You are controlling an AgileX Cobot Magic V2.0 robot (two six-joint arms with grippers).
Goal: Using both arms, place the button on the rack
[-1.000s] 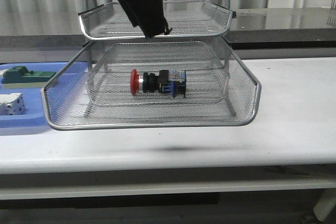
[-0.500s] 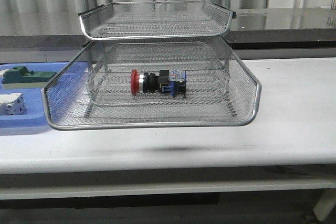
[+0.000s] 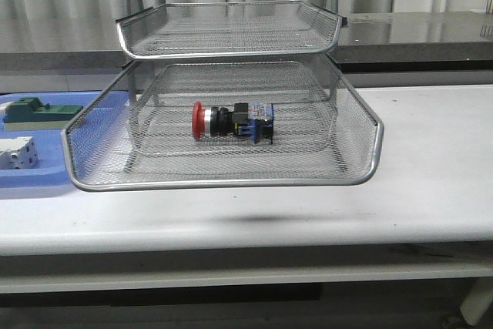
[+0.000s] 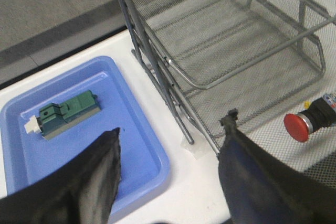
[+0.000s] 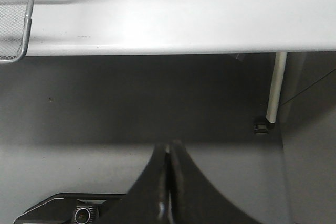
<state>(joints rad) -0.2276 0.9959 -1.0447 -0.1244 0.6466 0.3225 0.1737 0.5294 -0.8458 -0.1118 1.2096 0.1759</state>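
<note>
The button, with red head, black collar and blue rear block, lies on its side in the rack's wide wire tier below the top one. It also shows in the left wrist view. No arm shows in the front view. My left gripper is open and empty, high above the blue tray's edge and the rack's left side. My right gripper is shut and empty, off the table's front edge over the floor.
A flat blue tray lies left of the rack, holding a green box-like part and a white block. The tray and green part show in the left wrist view. A table leg stands near the right gripper.
A black arm hung over the rack's top tier a few seconds ago. It has left the front view since. The button has not moved.
</note>
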